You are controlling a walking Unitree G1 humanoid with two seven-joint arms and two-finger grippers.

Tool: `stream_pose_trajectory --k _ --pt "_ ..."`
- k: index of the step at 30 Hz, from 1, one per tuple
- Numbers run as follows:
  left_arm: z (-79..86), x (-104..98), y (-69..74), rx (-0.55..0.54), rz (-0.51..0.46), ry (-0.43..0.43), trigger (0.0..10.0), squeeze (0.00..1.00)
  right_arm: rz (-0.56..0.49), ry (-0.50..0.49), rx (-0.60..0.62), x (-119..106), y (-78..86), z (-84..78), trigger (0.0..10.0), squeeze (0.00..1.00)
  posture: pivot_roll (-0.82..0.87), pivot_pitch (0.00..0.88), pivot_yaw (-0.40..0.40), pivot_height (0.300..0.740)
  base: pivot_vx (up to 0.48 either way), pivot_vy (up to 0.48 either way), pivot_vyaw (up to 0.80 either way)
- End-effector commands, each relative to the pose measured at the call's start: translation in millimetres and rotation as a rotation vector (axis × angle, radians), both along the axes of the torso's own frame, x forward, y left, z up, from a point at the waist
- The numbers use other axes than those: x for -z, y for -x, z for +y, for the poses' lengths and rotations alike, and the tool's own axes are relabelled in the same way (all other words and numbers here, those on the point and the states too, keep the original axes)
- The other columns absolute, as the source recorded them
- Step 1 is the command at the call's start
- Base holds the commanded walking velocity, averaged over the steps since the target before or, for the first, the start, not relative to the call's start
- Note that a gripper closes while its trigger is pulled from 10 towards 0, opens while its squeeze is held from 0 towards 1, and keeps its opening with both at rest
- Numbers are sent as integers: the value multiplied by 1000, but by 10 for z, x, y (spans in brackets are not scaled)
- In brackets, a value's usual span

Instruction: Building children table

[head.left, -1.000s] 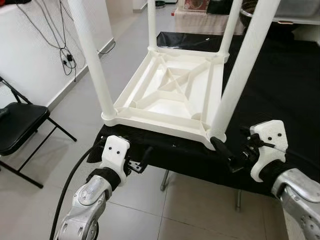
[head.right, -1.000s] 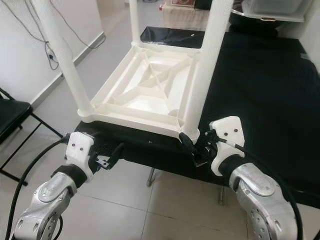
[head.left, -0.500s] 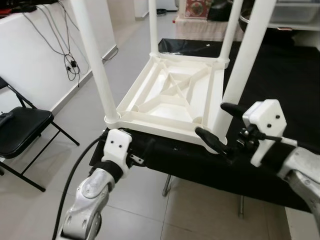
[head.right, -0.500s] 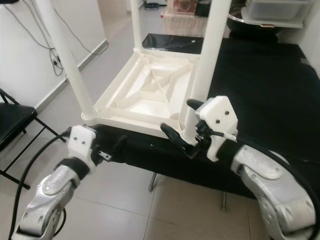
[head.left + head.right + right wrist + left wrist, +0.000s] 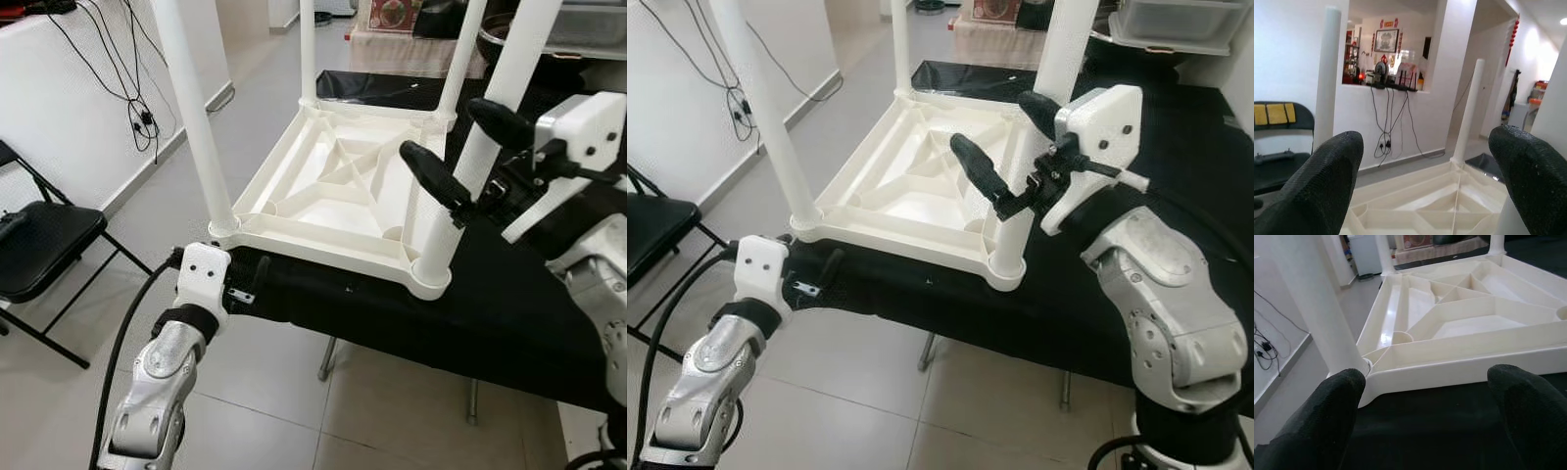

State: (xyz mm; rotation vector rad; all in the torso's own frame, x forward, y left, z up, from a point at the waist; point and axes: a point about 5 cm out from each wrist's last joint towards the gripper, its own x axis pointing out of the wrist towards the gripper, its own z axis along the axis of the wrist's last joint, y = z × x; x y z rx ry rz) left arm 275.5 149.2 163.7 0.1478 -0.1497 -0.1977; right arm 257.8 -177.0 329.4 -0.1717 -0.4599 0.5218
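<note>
1. The white plastic children's table (image 5: 343, 186) lies upside down on the black-covered counter (image 5: 529, 304), its ribbed underside up and four white legs standing from the corner sockets.
2. The right end effector (image 5: 1014, 147) is raised beside the near right leg (image 5: 470, 157), its black fingers spread apart but not around the leg, not yet clamped on it.
3. The left end effector (image 5: 1430, 406) sits low at the counter's front edge, just before the near left corner (image 5: 223, 230) of the table, fingers apart and holding nothing.
4. Risks, as I judge them:
   - closing off-centre on the round leg could let it slip or twist in its socket;
   - a sideways push high on the leg could tip the light table — or slide it off the counter's near edge, with the folding chair (image 5: 39, 245) and floor below.
</note>
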Motion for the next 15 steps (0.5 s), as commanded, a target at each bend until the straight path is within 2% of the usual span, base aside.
stream_pose_trajectory --k 1,2,5,10,12,15 --pt "89 115 17 -56 30 -39 10000 0 -23 -34 -19 -50 6 7 10000 992 -88 64 3 740 0 0 0" --pt "89 115 17 -56 30 -39 10000 0 -23 -34 -19 -50 6 7 10000 992 -88 64 3 740 0 0 0" --pt "242 72 7 -158 -4 -54 10000 0 21 -16 -42 76 -31 111 10000 992 -80 63 -2 740 0 0 0" --pt "341 -62 -45 -194 -59 -58 10000 0 81 15 -54 238 -48 188 10000 992 -83 63 -5 740 0 0 0" --pt "341 -62 -45 -194 -59 -58 10000 0 81 15 -54 238 -48 188 10000 992 -83 63 -5 740 0 0 0" --pt "504 -259 -136 -241 -129 -79 10000 0 154 70 -68 431 -40 242 10000 992 -87 71 1 740 0 0 0"
